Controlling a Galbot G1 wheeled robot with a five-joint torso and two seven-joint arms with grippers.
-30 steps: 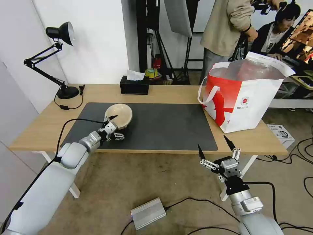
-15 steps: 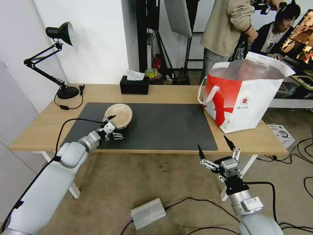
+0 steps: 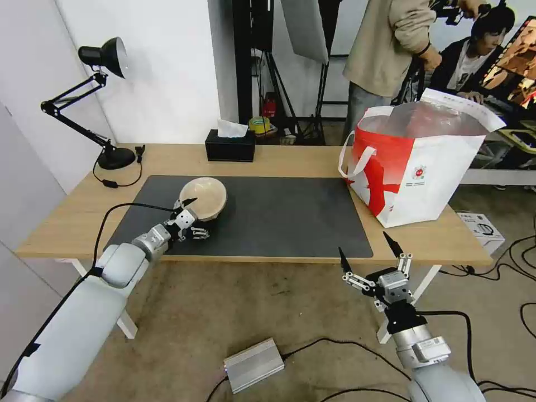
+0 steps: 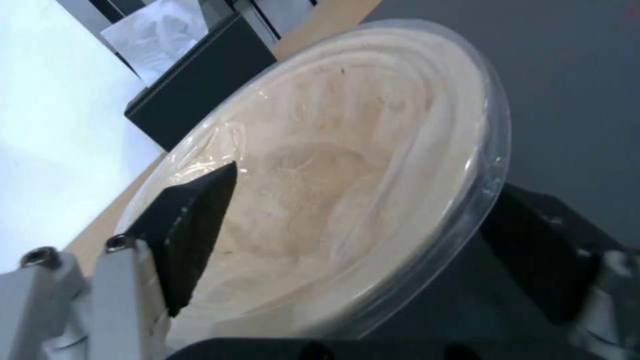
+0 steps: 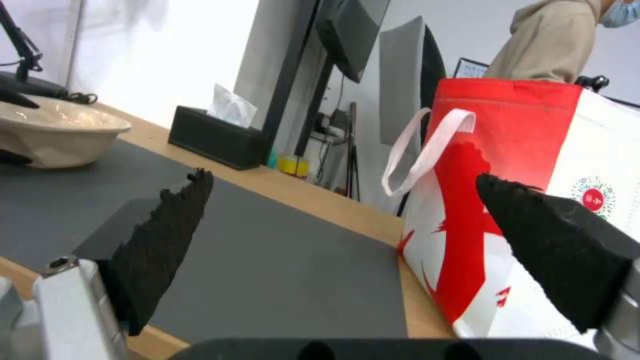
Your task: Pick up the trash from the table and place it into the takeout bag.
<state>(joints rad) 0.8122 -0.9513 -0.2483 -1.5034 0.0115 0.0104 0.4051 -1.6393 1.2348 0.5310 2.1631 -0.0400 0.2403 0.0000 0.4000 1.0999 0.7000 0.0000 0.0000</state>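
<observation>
Left pincer is closing on the beige bowl — tilted.

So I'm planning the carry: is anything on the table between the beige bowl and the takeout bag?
Nothing visible. The left hand is closing on the beige bowl at the mat's left end; bare mat runs across to the takeout bag. The tissue box stands behind the mat, off that line. The right hand hangs open in front of the table.
</observation>
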